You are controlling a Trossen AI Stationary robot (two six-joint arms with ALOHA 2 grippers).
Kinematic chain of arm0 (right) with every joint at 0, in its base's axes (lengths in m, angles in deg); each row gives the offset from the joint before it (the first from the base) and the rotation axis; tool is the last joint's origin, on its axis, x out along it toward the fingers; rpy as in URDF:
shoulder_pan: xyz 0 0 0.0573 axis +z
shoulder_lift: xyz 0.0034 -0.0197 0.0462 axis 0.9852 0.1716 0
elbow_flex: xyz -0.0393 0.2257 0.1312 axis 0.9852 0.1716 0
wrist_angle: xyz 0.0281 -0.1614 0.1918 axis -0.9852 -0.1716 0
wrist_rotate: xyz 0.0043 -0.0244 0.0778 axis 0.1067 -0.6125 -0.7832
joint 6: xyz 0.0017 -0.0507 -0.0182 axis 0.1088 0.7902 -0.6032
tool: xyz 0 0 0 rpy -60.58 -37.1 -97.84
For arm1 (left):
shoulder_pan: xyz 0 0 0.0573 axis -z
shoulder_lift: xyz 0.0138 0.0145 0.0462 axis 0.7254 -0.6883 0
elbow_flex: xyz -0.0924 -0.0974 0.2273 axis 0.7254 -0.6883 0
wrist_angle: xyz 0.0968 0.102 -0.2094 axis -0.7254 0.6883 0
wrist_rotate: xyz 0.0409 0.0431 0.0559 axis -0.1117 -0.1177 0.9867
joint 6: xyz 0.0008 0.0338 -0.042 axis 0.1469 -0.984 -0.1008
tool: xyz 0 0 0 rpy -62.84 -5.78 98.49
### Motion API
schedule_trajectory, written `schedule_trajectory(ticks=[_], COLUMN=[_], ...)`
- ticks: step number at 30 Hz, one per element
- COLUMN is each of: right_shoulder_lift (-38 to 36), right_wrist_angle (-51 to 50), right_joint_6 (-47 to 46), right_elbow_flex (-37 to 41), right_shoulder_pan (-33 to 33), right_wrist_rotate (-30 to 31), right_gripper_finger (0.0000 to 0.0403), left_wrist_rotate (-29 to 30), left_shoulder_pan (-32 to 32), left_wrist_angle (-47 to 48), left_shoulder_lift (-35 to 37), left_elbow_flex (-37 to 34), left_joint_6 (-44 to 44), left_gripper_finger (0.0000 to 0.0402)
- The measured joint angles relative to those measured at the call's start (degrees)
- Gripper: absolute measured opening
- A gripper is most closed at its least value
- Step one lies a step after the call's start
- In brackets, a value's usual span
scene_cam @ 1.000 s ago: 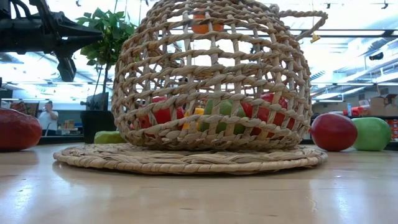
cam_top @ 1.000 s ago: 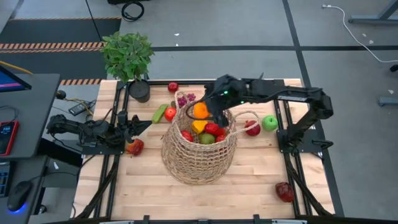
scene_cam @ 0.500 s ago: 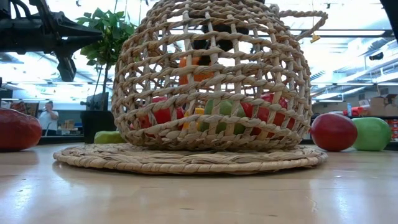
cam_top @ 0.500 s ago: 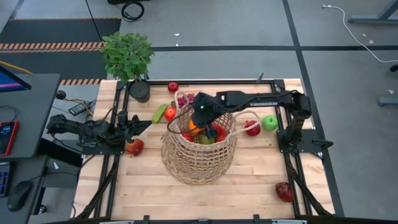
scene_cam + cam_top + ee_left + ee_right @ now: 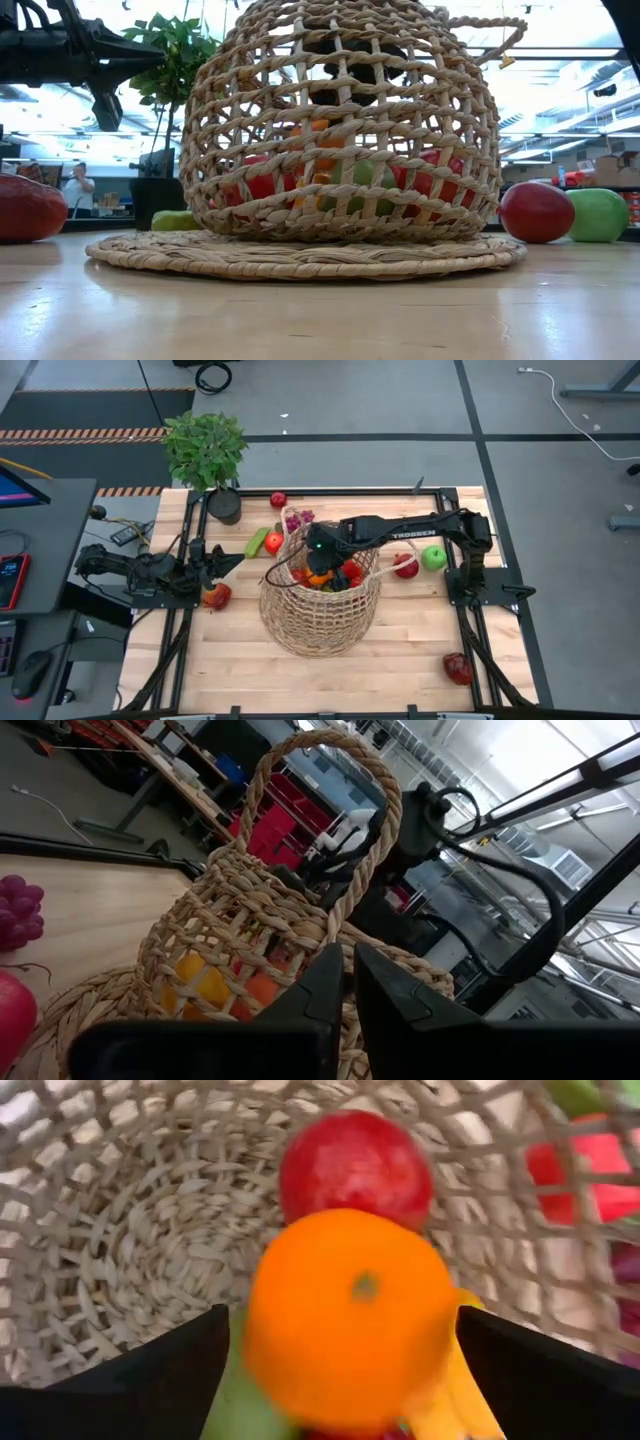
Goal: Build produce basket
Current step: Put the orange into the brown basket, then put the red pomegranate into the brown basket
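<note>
The tan wicker basket (image 5: 320, 605) stands mid-table on its flat woven base (image 5: 300, 255). My right gripper (image 5: 320, 548) reaches down through its mouth and is open. The orange (image 5: 350, 1315) shows between and beyond the two spread fingers, blurred and apart from them. Seen through the weave, the orange (image 5: 315, 150) is below the gripper (image 5: 350, 60), above a red apple (image 5: 355, 1165), a green fruit and a yellow one in the basket. My left gripper (image 5: 222, 562) waits shut at the table's left, pointing at the basket's loop handle (image 5: 330, 780).
Outside the basket, right of it, lie a red apple (image 5: 405, 566) and a green apple (image 5: 434, 557). A red pepper (image 5: 458, 668) is near the right front corner. Cucumber (image 5: 257, 542), tomato (image 5: 274, 542), grapes (image 5: 298, 518), a red fruit (image 5: 216, 596) and a potted plant (image 5: 207, 455) are on the left.
My right gripper has swung toward the table's left and gone down into the basket's mouth, carrying the orange. In the last half second the gripper has kept moving while the orange has dropped away from it toward the fruit in the basket.
</note>
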Motion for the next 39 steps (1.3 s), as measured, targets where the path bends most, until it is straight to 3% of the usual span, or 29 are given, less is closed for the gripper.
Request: schedule_trajectory(ticks=[8,14,21,30,33,39], right_shoulder_lift=[-8.6,-17.79,-27.18,-35.04,-35.97,-37.81], right_wrist_angle=[-0.02,-2.11,-12.92,-28.15,-30.94,-30.46], right_joint_6=[-6.94,-13.62,-28.65,-41.77,-41.89,-39.05], right_elbow_flex=[0.0,-0.02,-0.04,-0.04,0.98,9.15], right_shoulder_pan=[-0.03,-1.21,-4.51,-7.72,-10.15,-19.4], right_wrist_rotate=[5.39,15.07,18.8,18.84,17.97,7.67], right_gripper_finger=[0.0394,0.0395,0.0394,0.0394,0.0394,0.039], left_wrist_rotate=[0.0,0.0,0.0,0.0,0.01,0.01], left_shoulder_pan=[0.0,0.0,0.0,0.01,0.02,0.0], left_wrist_angle=[-0.05,-0.05,-0.05,-0.05,-0.05,-0.05], left_shoulder_lift=[0.02,0.01,0.02,0.02,0.01,0.0], left_elbow_flex=[0.0,0.0,0.01,0.0,0.0,0.02], left_joint_6=[0.0,0.0,0.0,0.0,0.0,0.0], left_gripper_finger=[0.0035,0.0034,0.0035,0.0035,0.0035,0.0034])
